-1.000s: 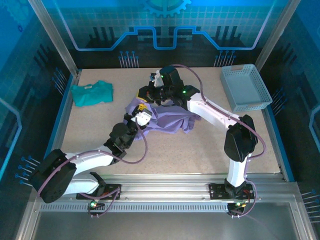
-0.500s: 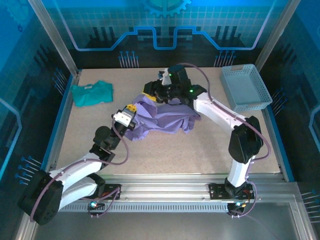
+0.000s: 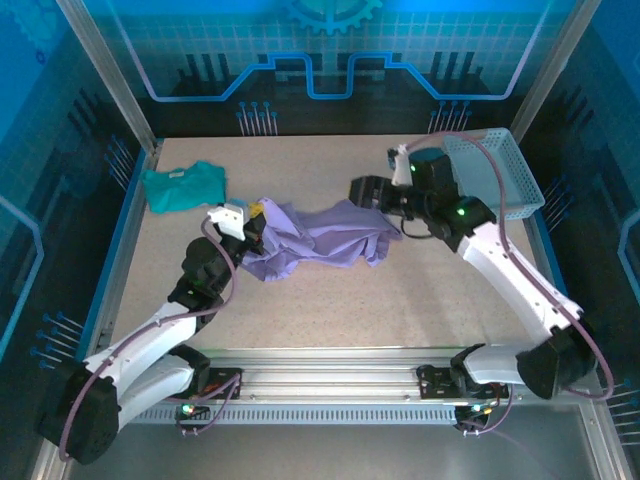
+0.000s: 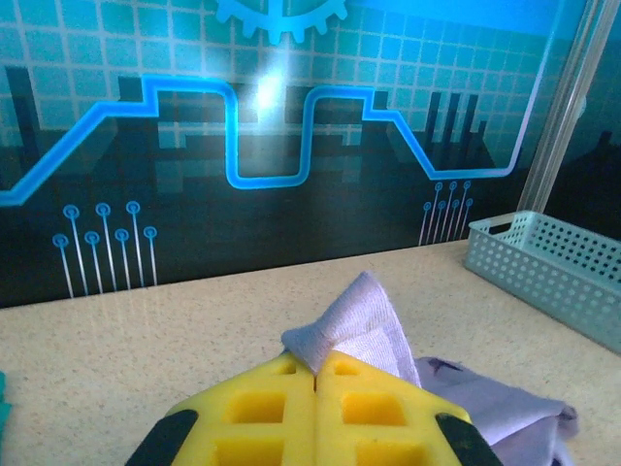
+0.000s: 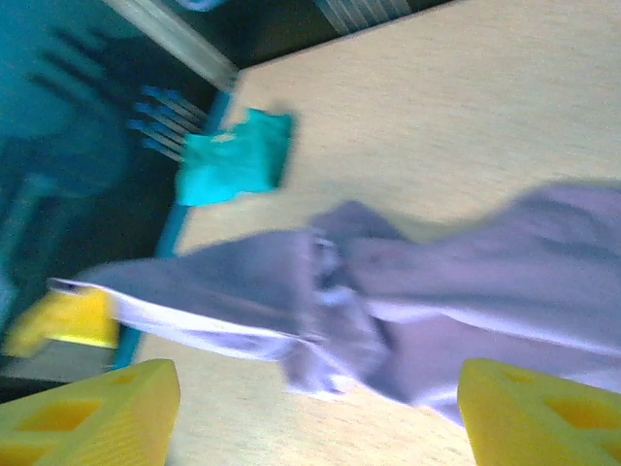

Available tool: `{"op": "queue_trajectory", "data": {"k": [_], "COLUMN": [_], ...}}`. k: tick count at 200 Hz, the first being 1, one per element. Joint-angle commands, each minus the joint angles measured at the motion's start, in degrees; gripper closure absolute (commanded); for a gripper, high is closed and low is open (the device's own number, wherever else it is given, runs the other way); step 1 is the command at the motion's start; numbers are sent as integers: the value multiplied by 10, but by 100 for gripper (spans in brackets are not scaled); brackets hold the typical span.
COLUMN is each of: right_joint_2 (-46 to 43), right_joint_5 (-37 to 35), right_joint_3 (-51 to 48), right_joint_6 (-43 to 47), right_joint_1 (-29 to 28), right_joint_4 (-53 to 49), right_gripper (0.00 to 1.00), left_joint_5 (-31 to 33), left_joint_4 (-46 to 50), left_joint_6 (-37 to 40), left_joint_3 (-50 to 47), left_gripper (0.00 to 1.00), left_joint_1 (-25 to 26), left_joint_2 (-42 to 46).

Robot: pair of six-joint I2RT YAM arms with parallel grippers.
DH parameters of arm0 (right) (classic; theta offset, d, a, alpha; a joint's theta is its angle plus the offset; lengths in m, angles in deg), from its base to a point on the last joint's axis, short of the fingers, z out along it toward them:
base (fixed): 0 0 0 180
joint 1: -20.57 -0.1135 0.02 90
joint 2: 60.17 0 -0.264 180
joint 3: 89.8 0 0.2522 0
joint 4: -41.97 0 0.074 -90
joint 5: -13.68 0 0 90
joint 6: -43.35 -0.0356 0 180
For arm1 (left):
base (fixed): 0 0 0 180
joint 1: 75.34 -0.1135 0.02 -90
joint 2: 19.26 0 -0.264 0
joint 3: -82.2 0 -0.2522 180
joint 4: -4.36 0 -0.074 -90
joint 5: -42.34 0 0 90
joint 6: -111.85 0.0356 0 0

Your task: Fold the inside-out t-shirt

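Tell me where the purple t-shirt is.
Top view, centre: the lavender t-shirt lies bunched, its left end pinched by the left hand, the open right hand near its upper right edge.

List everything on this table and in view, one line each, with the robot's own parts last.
lavender t-shirt: one, lavender-purple, crumpled mid-table between the two arms.
teal shirt: one, teal-green, far left corner of the table, apart from the t-shirt.
basket: one, pale blue plastic mesh, far right corner.
table: one, speckled beige, under everything.
left tool: one, yellow fingers, shut on a bunched edge at the left end of the lavender t-shirt.
right tool: one, yellow fingers, open, at the t-shirt's right end, holding nothing.
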Motion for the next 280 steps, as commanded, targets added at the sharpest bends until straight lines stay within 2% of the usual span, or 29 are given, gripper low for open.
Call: {"op": "queue_trajectory", "data": {"k": [1, 24, 41, 67, 95, 147, 184, 227, 280], "right_joint_2": [-32, -57, -44, 25, 119, 241, 249, 267, 310], "right_joint_5": [-95, -130, -133, -98, -101, -48, -36, -17, -3], "right_joint_3": [-68, -114, -127, -124, -97, -55, -70, -75, -58], "right_joint_6": [81, 113, 129, 128, 125, 98, 98, 100, 93], "right_joint_1": [27, 40, 42, 32, 13, 81, 126, 167, 171], "right_joint_4": [-78, -103, -105, -71, -23, 35, 42, 39, 46], "right_gripper": [22, 21, 21, 21, 23, 26, 27, 40, 57], "left_joint_5": [12, 12, 19, 18, 16, 12, 12, 11, 12], "left_joint_4": [58, 87, 115, 123, 135, 141, 143, 141, 142], "left_joint_6": [-71, -93, -106, -118, -120, -123, -119, -115, -112], "left_joint_3": [28, 40, 51, 52, 61, 68, 70, 72, 74], "left_gripper": [100, 100, 100, 100, 100, 100, 100, 100, 100], "left_joint_1": [-6, -6, -7, -7, -8, -9, -10, -10, -10], "left_joint_2": [8, 13, 19, 25, 23, 24, 23, 10, 8]}}
